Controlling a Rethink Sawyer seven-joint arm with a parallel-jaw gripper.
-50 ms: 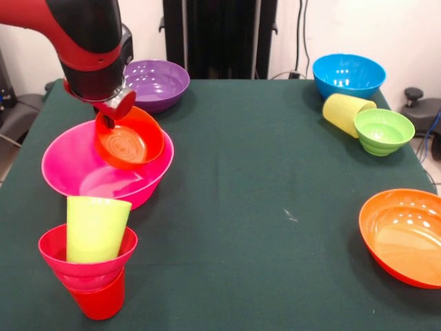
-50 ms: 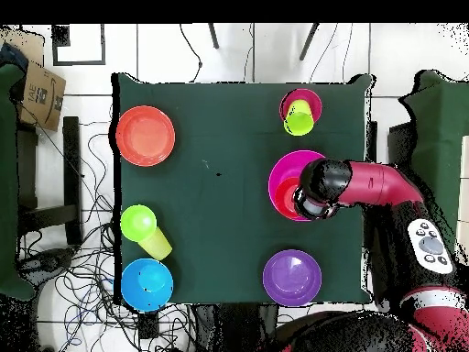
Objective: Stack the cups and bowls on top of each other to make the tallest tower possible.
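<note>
My gripper [image 1: 110, 117] is shut on the rim of the small orange bowl [image 1: 131, 140], which hangs tilted, its opening facing the camera, just above the large pink bowl [image 1: 62, 172]. From overhead the gripper [image 2: 307, 203] and the small orange bowl [image 2: 288, 196] sit over the pink bowl [image 2: 293, 165]. The tower [image 1: 93, 265] stands near the table's front left. It is a red cup [image 1: 100, 302] at the bottom, a magenta bowl [image 1: 83, 261] on it and a lime green cup [image 1: 96, 226] inside that. The overhead view shows the tower [image 2: 300, 112] beside the pink bowl.
A purple bowl [image 1: 157, 84] stands behind the arm. At the far right are a blue bowl [image 1: 348, 74], a pale yellow cup [image 1: 343, 110] lying on its side and a ribbed green bowl [image 1: 383, 129]. A large orange bowl [image 1: 406, 234] sits at the right edge.
</note>
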